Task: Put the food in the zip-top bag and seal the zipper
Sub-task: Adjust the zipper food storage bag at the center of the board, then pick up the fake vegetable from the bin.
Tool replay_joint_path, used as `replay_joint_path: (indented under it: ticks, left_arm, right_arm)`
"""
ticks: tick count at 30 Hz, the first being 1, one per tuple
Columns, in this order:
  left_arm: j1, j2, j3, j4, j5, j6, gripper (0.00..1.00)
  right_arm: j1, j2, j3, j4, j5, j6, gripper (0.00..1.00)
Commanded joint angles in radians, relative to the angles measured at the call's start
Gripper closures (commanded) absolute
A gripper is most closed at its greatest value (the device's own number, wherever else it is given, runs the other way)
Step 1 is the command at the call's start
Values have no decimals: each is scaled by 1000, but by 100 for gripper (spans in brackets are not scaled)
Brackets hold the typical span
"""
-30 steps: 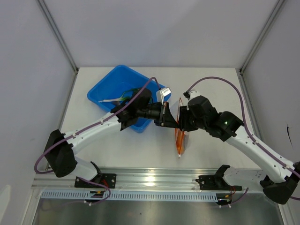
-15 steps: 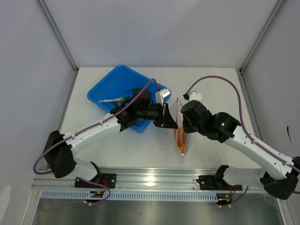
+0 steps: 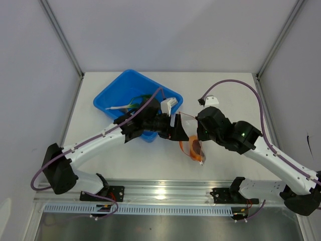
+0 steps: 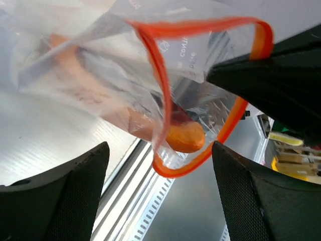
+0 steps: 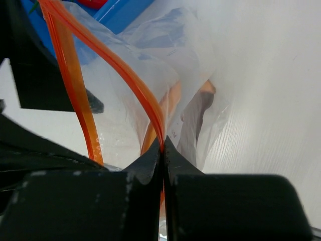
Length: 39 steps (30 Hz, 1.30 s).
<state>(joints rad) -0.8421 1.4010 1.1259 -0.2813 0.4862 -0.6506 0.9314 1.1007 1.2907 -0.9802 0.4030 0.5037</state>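
Note:
The zip-top bag hangs between my two grippers, its mouth spread in a loop. My right gripper is shut on the orange-red zipper, pinching one rim of the mouth. Inside the bag lie an orange slice and a grey piece. My left gripper is open, its fingers wide apart on either side of the lower end of the zipper loop, not touching it. From above, the left gripper faces the right gripper closely. More food lies in the blue tray.
The blue tray stands at the back left, under the left arm's forearm, holding green pieces and a white-stemmed onion. A red piece shows at the tray's edge in the right wrist view. The metal rail runs along the table's near edge.
My left gripper has opened and let go of the bag's mouth. The right jaws closed on the zipper. The bag's mouth has spread into a loop and its lower end swung right.

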Motion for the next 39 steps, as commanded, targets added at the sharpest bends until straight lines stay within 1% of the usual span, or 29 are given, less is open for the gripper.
replay_joint_path:
  ticks: [1,3,4,6,7,8,9,11,12,14,15,17,19,20,21,22,23,24,25,26,28,29,31,32,34,35,36,38,39]
  left_arm:
    - [3,-120,22,-48,-99,60,15]
    - [12,-197,5,-68,-141,62,15]
    - [17,-224,-1,-78,-197,60,15]
    - [34,-310,-27,-104,-253,59,16]
    - [46,-335,-34,-114,-273,51,17]
    - [60,-356,-41,-133,-302,49,21]
    - [98,-384,-57,-140,-302,46,23]
    - [150,-381,-57,-176,-285,43,26]
    - [205,-363,-52,-206,-272,43,27]
    - [262,-332,-43,-245,-261,43,29]
    - [312,-311,-10,-286,-258,46,30]
    - [357,-246,33,-315,-293,49,32]
    - [420,-171,54,-311,-287,48,32]
    - [442,-137,107,-315,-269,43,32]
    - [481,-99,129,-323,-238,26,32]
    - [494,-58,152,-350,-227,19,32]
    - [506,29,246,-375,-218,14,32]
    - [518,71,280,-422,-228,0,30]
    - [520,110,305,-427,-248,-1,27]
    - [521,180,378,-433,-276,-3,21]
    - [528,252,434,-473,-329,-20,15]
    - [537,323,516,-492,-351,-30,14]
    - [546,395,576,-531,-385,-56,14]
    - [552,473,694,-594,-406,-66,14]
    - [552,550,776,-657,-463,-75,14]
    - [554,584,881,-705,-475,-80,14]
    - [555,643,908,-728,-482,-99,14]
    - [558,687,981,-766,-539,-129,14]
    - [560,707,983,-779,-554,-168,15]
  right_arm:
    - [-11,-5,6,49,22,-24,100]
    - [-23,-7,-1,52,22,-27,100]
    - [-26,-7,-2,52,23,-27,100]
    - [-32,-9,-1,43,40,-24,100]
    - [-32,-10,-1,40,46,-21,100]
    - [-34,-13,-1,37,48,-19,100]
    - [-36,-22,-4,37,49,-21,100]
    - [-39,-32,-7,34,51,-19,100]
    - [-43,-39,-4,25,57,-17,100]
    - [-45,-47,1,12,68,-14,100]
    - [-45,-50,4,6,68,-14,100]
    - [-46,-62,7,8,62,-16,100]
    - [-52,-64,9,15,53,-21,100]
    - [-52,-61,10,17,42,-24,100]
    - [-52,-61,10,27,34,-27,100]
    - [-51,-59,10,34,25,-28,100]
    - [-51,-59,6,41,14,-31,100]
    - [-51,-59,4,55,10,-31,100]
    - [-51,-58,1,61,2,-31,100]
    - [-49,-53,-4,69,-7,-33,100]
    - [-48,-48,-8,83,-16,-34,100]
    - [-46,-45,-13,92,-23,-34,100]
    - [-43,-45,-16,98,-35,-33,100]
    - [-43,-47,-18,101,-38,-33,100]
    - [-42,-47,-24,104,-41,-34,100]
    - [-43,-48,-27,106,-44,-34,100]
    - [-45,-51,-31,106,-44,-39,100]
    - [-49,-50,-31,103,-44,-44,100]
    - [-52,-51,-31,104,-44,-45,100]
